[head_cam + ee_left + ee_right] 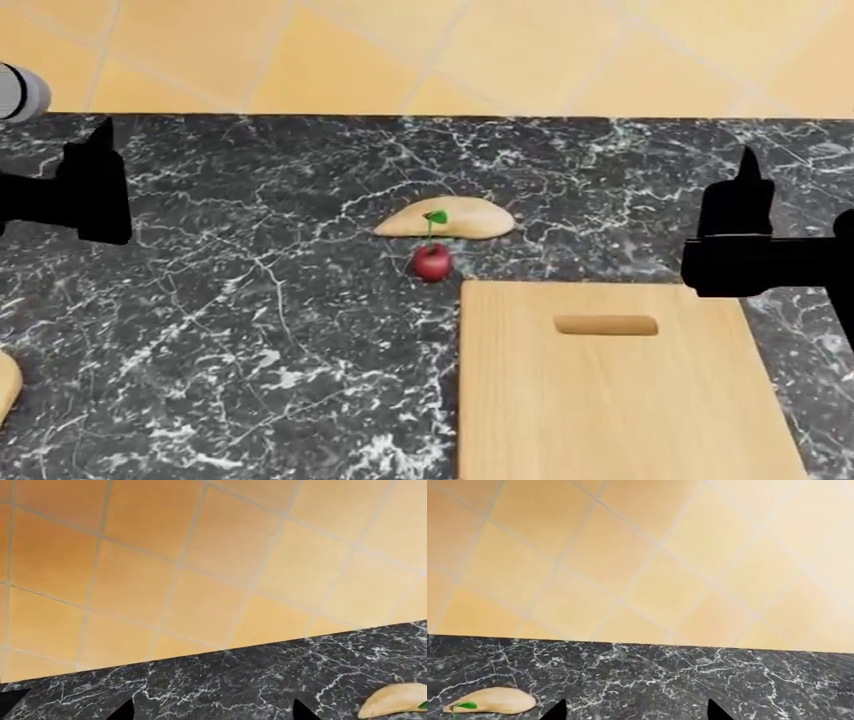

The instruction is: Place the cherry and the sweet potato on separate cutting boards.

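Note:
The pale tan sweet potato [445, 220] lies on the black marble counter [267, 330], with the small dark-red cherry [430, 262] just in front of it, its green stem over the tuber. One light-wood cutting board [614, 400] with a slot handle lies at the front right, its corner close to the cherry. An edge of a second board [6, 385] shows at the far left. My left gripper [96, 140] is open and empty, well left of the fruit. My right gripper [747, 165] is open and empty, to the right. The sweet potato also shows in the left wrist view [393, 701] and the right wrist view [490, 701].
An orange tiled wall [441, 50] rises behind the counter's back edge. Bare marble lies between the two boards and behind the sweet potato.

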{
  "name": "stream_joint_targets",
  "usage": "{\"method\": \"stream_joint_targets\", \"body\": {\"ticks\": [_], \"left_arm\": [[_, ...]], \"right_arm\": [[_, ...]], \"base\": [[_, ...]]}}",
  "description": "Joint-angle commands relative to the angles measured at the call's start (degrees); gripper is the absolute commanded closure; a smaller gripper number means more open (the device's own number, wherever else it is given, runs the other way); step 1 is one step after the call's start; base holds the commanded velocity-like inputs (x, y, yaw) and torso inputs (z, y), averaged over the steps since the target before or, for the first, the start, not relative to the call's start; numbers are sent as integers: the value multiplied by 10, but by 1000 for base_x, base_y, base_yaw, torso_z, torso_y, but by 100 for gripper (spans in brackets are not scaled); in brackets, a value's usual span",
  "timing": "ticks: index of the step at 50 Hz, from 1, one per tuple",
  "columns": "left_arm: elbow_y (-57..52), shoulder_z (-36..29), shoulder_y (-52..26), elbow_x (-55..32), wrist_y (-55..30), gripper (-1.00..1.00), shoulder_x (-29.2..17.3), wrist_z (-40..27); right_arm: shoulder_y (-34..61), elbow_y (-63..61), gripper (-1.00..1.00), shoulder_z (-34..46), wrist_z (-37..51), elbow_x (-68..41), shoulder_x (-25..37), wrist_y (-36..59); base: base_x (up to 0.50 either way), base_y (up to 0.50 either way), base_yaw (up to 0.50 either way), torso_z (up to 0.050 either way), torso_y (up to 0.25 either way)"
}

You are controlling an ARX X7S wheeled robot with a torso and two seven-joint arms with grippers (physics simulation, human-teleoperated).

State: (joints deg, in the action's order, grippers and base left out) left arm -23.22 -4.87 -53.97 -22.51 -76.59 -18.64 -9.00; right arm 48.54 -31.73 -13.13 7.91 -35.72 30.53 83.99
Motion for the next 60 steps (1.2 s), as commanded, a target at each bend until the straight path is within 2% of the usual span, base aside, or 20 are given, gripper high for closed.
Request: {"method": "stream_joint_targets", "body": {"ticks": [1, 34, 39, 41, 46, 48, 52, 54, 60], "left_arm": [[1, 10, 6, -6, 0, -100, 7, 23], [1, 9, 23, -20, 3, -100, 8, 23], [9, -5, 5, -54, -19, -100, 33, 51], [-35, -21, 17, -84, -39, -100, 42, 69], [-109, 13, 54, -137, -130, -100, 91, 45], [-108, 18, 51, -168, -133, -100, 84, 20], [-94, 39, 43, -307, -132, -100, 54, -60], [-102, 25, 56, -338, -131, -100, 46, -59], [-120, -43, 102, -320, -63, -100, 19, -31]], "right_arm": [[4, -6, -100, -14, -13, -9, -8, 18], [11, 1, -100, 20, 7, -45, 4, 19], [16, 6, -100, 20, 12, -49, 2, 17], [23, 9, -100, 18, 14, -52, 0, 16], [4, 6, -100, 11, 12, -56, 1, 3], [11, 7, -100, 7, 14, -60, 1, 9], [17, 9, -100, 12, 22, -61, 0, 11], [18, 8, -100, 15, 25, -63, -1, 12], [10, 12, -100, 21, 22, -65, 6, 2]], "base": [[500, -121, 0, 0, 0], [486, -104, 0, 0, 1], [0, 0, 0, 0, 0], [0, 0, 0, 0, 0], [0, 0, 0, 0, 0], [0, 0, 0, 0, 0], [0, 0, 0, 0, 0], [0, 0, 0, 0, 0], [0, 0, 0, 0, 0]]}}
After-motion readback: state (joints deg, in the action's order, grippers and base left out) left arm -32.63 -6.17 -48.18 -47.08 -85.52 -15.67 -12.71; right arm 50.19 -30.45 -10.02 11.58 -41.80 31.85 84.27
